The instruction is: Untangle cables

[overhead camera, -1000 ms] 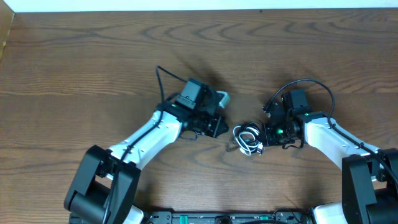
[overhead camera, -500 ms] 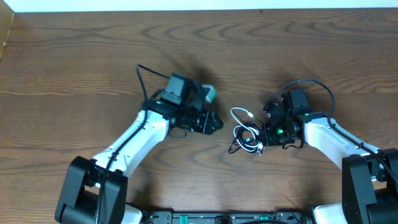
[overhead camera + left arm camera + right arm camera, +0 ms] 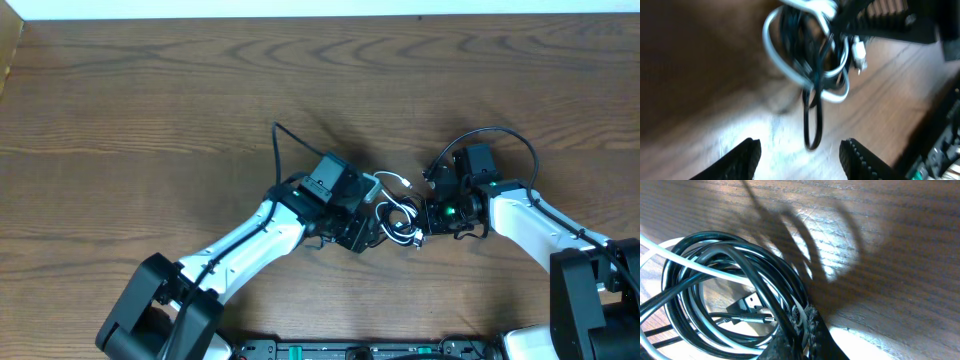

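Note:
The white and black cables [image 3: 400,215] lie in a tangled coil on the wooden table between my two grippers. A white plug end [image 3: 401,183] sticks out at the top of the coil. My left gripper [image 3: 372,226] is open just left of the coil. In the left wrist view the cables [image 3: 812,60] hang ahead of the left gripper [image 3: 801,146], and a black loop [image 3: 812,132] dips toward the gap without touching the fingers. My right gripper [image 3: 423,222] is shut on the coil's right side. In the right wrist view the right gripper [image 3: 802,326] pinches black and white strands of the cables [image 3: 725,295].
The brown wooden table [image 3: 150,110] runs to a pale wall edge at the far side. The right arm's own thick black cable [image 3: 500,135] arcs above its wrist. A black rail [image 3: 350,350] lies along the near edge.
My left gripper opened, swung out to the left, then came back right up to the coil. A white strand with its plug got drawn out of the bundle. The right gripper stayed put.

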Controlling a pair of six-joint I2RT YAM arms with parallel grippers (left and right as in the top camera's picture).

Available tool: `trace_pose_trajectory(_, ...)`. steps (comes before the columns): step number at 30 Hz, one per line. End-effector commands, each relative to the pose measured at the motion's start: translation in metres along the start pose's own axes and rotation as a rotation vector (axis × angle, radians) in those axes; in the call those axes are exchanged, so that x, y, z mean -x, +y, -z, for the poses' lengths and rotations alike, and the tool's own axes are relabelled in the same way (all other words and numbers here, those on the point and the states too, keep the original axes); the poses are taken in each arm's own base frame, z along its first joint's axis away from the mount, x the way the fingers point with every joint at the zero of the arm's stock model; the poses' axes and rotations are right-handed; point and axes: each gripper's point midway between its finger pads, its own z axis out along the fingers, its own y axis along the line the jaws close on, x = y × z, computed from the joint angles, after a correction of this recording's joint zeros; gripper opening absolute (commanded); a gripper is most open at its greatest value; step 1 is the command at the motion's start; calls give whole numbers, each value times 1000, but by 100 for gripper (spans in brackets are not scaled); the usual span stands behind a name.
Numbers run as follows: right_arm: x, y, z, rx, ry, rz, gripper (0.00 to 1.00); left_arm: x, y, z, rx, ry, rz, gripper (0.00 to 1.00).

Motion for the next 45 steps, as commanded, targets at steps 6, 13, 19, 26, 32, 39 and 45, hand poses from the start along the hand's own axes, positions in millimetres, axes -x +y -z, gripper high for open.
trace_pose_trajectory(6, -5, -25, -3, -123, 12, -20, 1, 12, 4, -18, 99, -51, -81, 55)
trace_pose_trajectory(13, -5, -25, -3, -123, 12, -20, 1, 24, 3, -27, 87, -92, -98, 54)
trace_pose_trajectory(19, -5, -25, -3, -123, 12, -20, 1, 21, 7, -34, 90, -78, -85, 26)
trace_pose_trajectory(26, -5, -25, -3, -123, 12, -19, 1, 16, 7, -37, 80, -59, -37, 7)
trace_pose_trajectory(32, -5, -25, -3, -124, 12, -20, 1, 29, 3, -9, 83, -103, -24, 7)
trace_pose_trajectory(39, -5, -25, -3, -123, 12, -20, 1, 58, -28, 54, -195, -206, 47, 7)
trace_pose_trajectory(45, -5, -25, -3, -123, 12, -20, 1, 66, -22, 67, -228, -241, 76, 50)
